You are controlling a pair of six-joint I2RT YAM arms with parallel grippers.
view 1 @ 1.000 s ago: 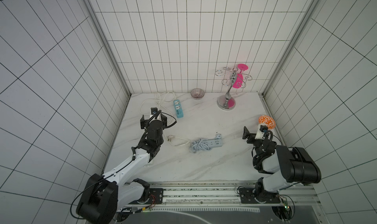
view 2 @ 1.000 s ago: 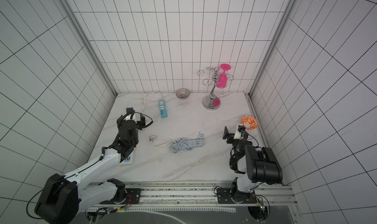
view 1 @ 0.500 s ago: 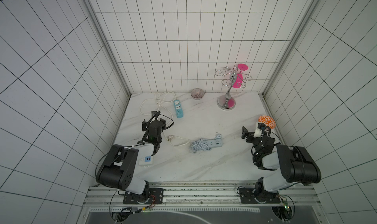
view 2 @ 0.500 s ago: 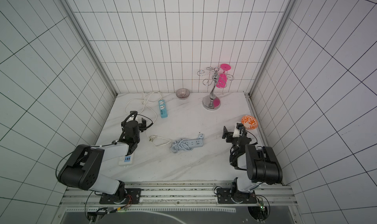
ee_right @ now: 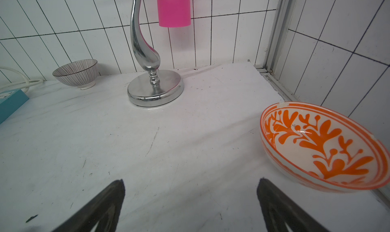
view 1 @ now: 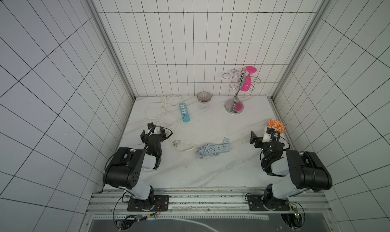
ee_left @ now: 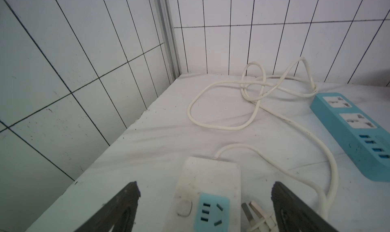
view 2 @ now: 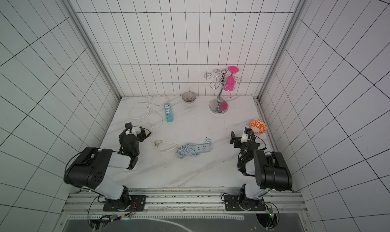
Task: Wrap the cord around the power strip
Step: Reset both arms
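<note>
The pale grey-blue power strip (view 1: 220, 149) (view 2: 202, 148) lies mid-table in both top views. Its cord (view 1: 204, 154) (view 2: 185, 152) sits bunched in coils around the strip's left end, and the small plug (view 1: 226, 139) (view 2: 208, 140) rests just behind the right end. My left gripper (view 1: 153, 129) (view 2: 134, 130) (ee_left: 205, 190) is open, well to the left of the strip, hovering over a white strip with a turquoise socket (ee_left: 209, 184). My right gripper (view 1: 262, 135) (view 2: 242, 137) (ee_right: 190, 188) is open over bare table, to the right of the strip. Neither wrist view shows the power strip.
A turquoise strip (view 1: 184, 112) (ee_left: 354, 131) with looping cream cable (view 1: 160, 112) (ee_left: 253, 114) lies at the back left. A white plug (view 1: 176, 143) (ee_left: 256, 217) lies near my left gripper. An orange-patterned bowl (view 1: 276, 125) (ee_right: 320, 144), a chrome stand (view 1: 234, 108) (ee_right: 155, 87) with a pink glass (ee_right: 174, 7), and a striped bowl (view 1: 204, 97) (ee_right: 76, 73) stand nearby.
The left arm has folded back toward its base, drawing its open gripper slightly nearer the front. The right arm has barely shifted. The power strip and cord have not moved.
</note>
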